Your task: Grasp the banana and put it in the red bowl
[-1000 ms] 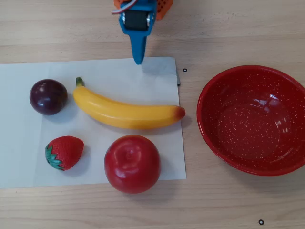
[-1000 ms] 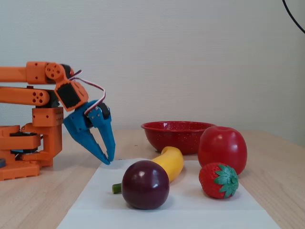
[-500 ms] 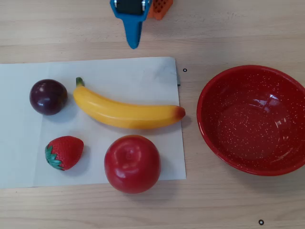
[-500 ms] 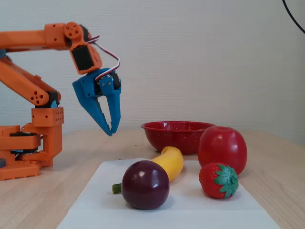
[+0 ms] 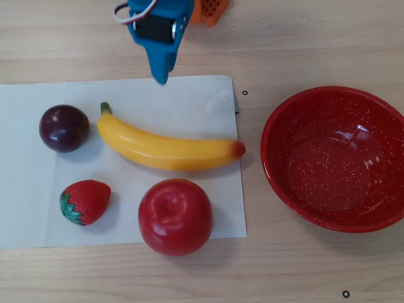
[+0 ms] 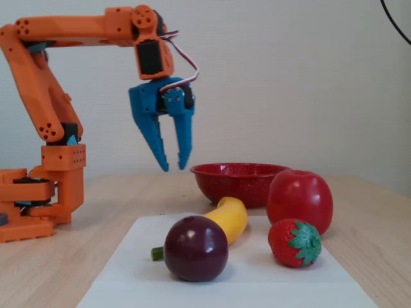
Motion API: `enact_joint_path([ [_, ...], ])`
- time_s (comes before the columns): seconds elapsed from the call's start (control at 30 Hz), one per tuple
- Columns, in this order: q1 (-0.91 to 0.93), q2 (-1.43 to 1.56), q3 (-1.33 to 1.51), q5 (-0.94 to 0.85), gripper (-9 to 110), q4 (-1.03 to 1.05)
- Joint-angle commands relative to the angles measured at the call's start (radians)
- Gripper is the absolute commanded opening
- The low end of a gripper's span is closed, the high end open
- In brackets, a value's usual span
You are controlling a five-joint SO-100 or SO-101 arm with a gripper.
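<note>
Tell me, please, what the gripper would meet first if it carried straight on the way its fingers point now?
The gripper points nearly straight down, empty, above the far edge of the paper. Going on, it would probably meet that paper or the bare table, short of the banana. Depth is uncertain.

banana [image 5: 167, 148] open above, apple [image 5: 175, 216] beside

Light wooden table [image 5: 303, 38], white paper sheet [image 5: 189, 101] and red bowl [image 5: 278, 183] on it
</note>
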Motion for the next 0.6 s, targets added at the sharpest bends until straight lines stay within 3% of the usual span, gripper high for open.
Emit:
enact_joint_path([
  [0.0,-0.032,-0.009,-0.146,-0.031,20,0.015],
  [0.23,-0.040,-0.141,-0.230,-0.025,43,0.012],
  [0.57,-0.043,-0.256,-0.224,-0.018,62,-0.017],
])
